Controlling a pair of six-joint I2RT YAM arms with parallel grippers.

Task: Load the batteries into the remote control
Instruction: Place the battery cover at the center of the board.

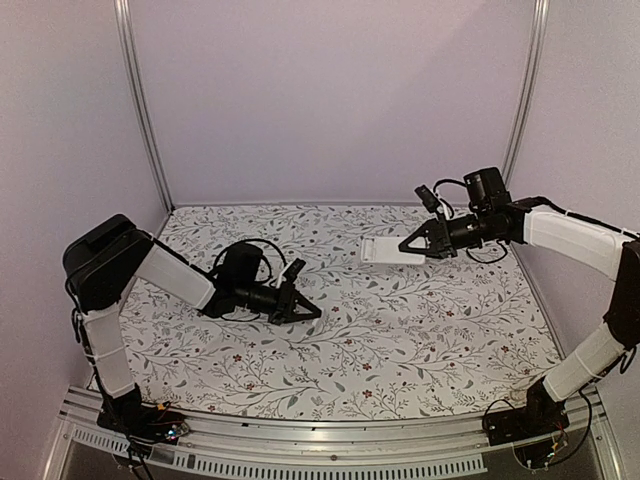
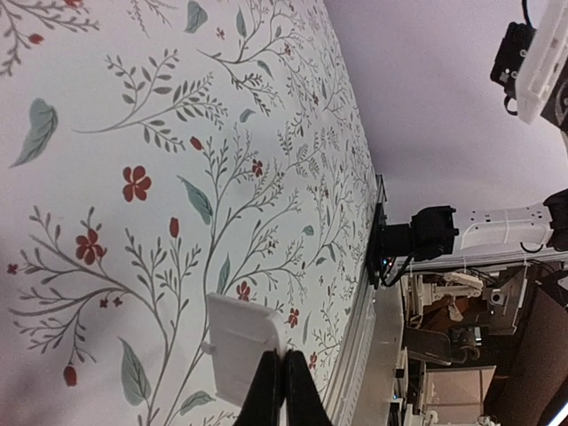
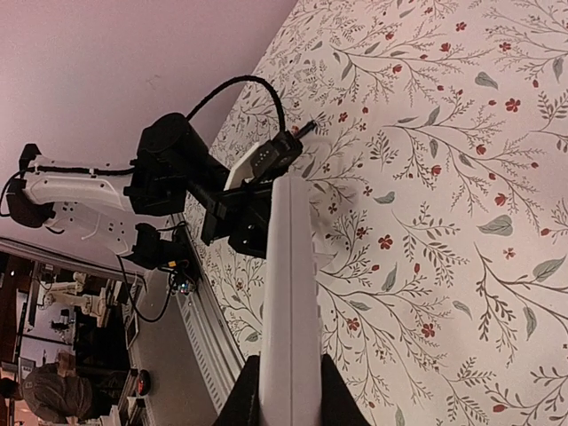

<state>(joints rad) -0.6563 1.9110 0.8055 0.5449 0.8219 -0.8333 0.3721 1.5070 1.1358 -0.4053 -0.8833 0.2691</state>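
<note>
The white remote control (image 1: 385, 252) hangs above the back right of the flowered table, gripped at one end by my right gripper (image 1: 405, 244). In the right wrist view the remote (image 3: 291, 266) stands edge-on between the shut jaws of the right gripper (image 3: 291, 382). My left gripper (image 1: 303, 308) is low over the left middle of the table. In the left wrist view its fingers (image 2: 284, 382) are pinched together on the edge of a small white plastic cover (image 2: 240, 342) with a side tab. No batteries show in any view.
The flowered table (image 1: 400, 340) ends at a metal rail (image 1: 320, 440) along the near edge. Pale walls and two metal posts (image 1: 140, 100) close the back and sides. The right arm's base (image 2: 426, 235) shows in the left wrist view.
</note>
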